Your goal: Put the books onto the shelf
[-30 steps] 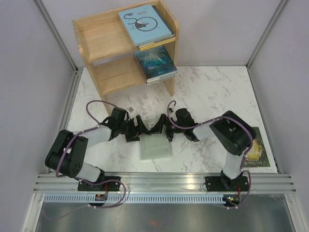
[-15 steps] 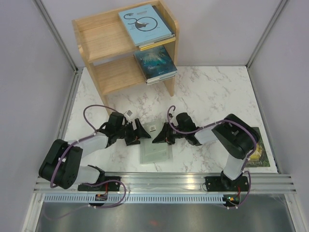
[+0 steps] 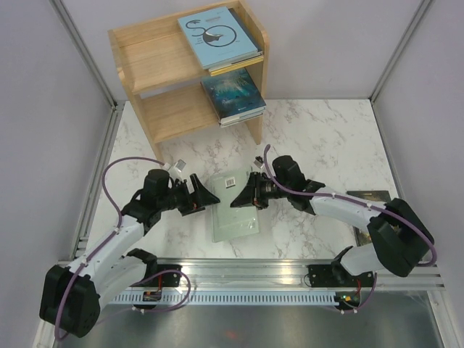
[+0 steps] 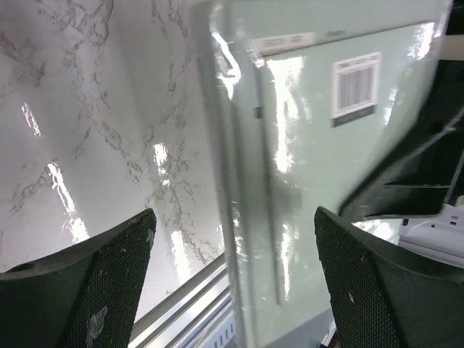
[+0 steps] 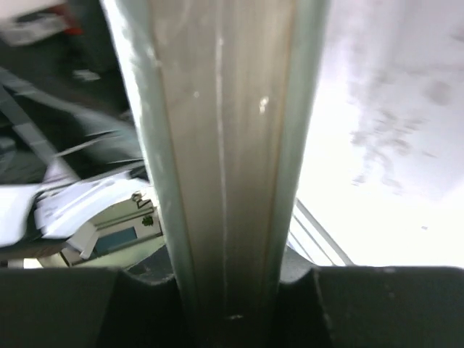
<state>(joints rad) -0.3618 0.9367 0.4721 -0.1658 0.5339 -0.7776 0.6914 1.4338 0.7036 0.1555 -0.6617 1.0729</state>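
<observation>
A pale grey-green book (image 3: 235, 214) is held up above the middle of the table, barcode side up. My right gripper (image 3: 244, 196) is shut on its right edge; in the right wrist view the book's edge (image 5: 225, 130) runs straight between the jaws of the right gripper (image 5: 225, 290). Just left of the book, my left gripper (image 3: 209, 196) is open. In the left wrist view the left gripper (image 4: 232, 254) has the book (image 4: 319, 145) ahead of its wide-apart fingers. The wooden shelf (image 3: 156, 72) stands at the back, with a light blue book (image 3: 217, 38) on its top tier and a teal book (image 3: 233, 94) on the lower tier.
A dark green-gold book (image 3: 370, 194) lies at the right side of the table, mostly hidden under my right arm. A metal rail (image 3: 246, 272) runs along the near edge. Grey walls close in both sides.
My right gripper has shut on the grey-green book's edge. My left gripper has risen. Both arms have moved up, and the right arm now covers the dark book.
</observation>
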